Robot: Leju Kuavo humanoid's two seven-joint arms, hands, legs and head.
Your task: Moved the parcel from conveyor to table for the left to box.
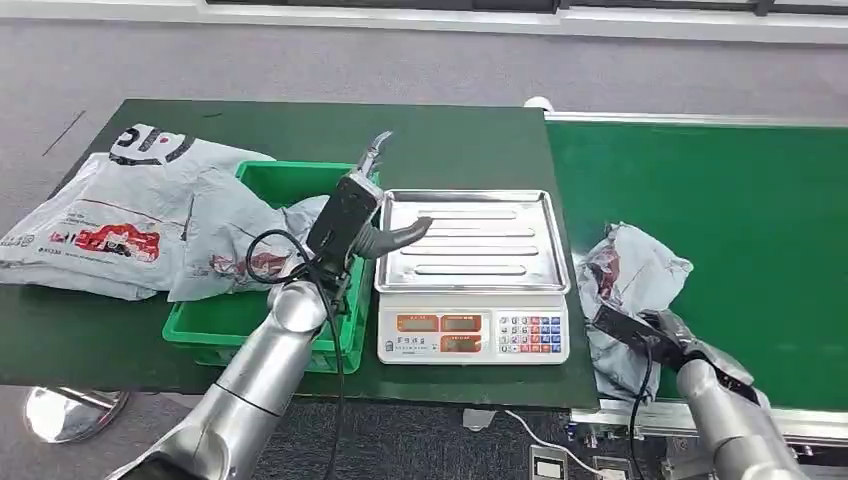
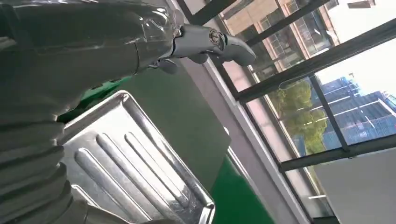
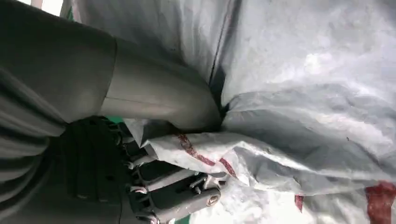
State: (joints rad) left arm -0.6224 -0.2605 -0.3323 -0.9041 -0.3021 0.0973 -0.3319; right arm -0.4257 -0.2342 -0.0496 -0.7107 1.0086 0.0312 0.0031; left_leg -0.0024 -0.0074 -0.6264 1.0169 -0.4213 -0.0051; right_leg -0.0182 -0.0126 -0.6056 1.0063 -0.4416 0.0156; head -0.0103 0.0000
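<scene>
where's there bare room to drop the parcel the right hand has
The steel scale tray is bare. So is the dark green table strip behind the green plastic crate. Left of the crate is crowded with grey plastic mailers. The right hand grips the grey parcel.

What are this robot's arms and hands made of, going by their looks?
Both arms are shiny silver tubes, with a black cable looping along the left one. The left hand is a dark block with a thick grey thumb and metallic fingers; the right hand is dark too, with a grey ribbed cover.

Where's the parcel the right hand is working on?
In the head view the parcel lies on the conveyor, right of the scale, gripped by the right hand.
</scene>
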